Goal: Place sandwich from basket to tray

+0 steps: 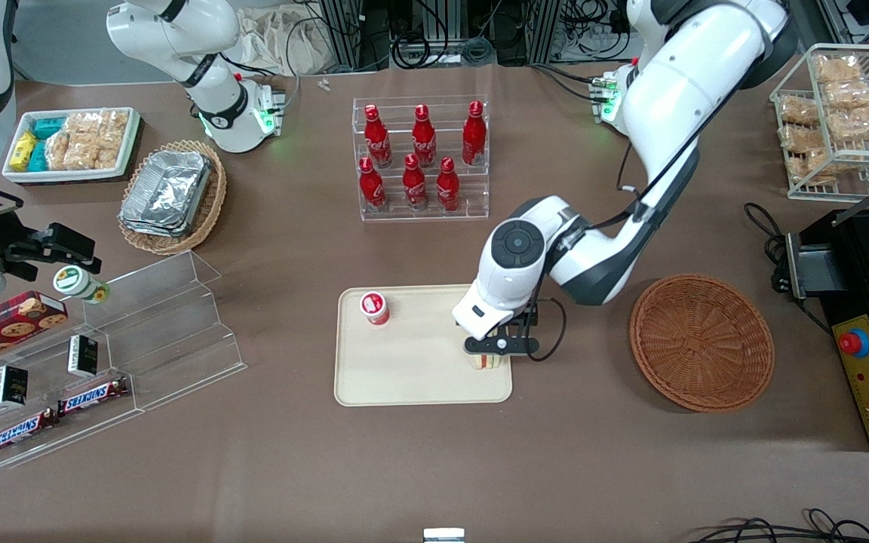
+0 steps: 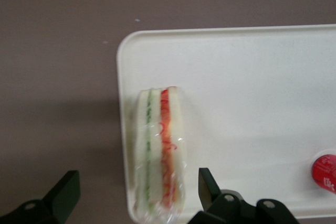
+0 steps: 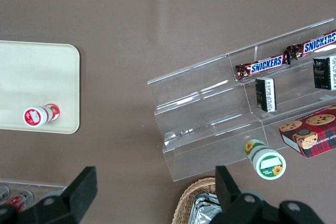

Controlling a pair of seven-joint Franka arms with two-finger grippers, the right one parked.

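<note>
white sandwich [image 2: 160,153] red-green striped, cream tray [image 2: 252,77], reddish-brown basket [image 1: 701,341]

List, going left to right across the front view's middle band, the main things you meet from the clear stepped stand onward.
Clear acrylic stepped stand → cream rectangular plastic tray → plastic-wrapped white-bread sandwich, under the open left gripper → round reddish-brown wicker basket.

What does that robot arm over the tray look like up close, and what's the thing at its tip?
The working arm is glossy white with rounded segments, dark grey bands at the joints and a round dark cap on its wrist. A thin black cable runs along it. Its base glows green. The tool, over the tray, is black, with two blunt black fingers standing open.
</note>
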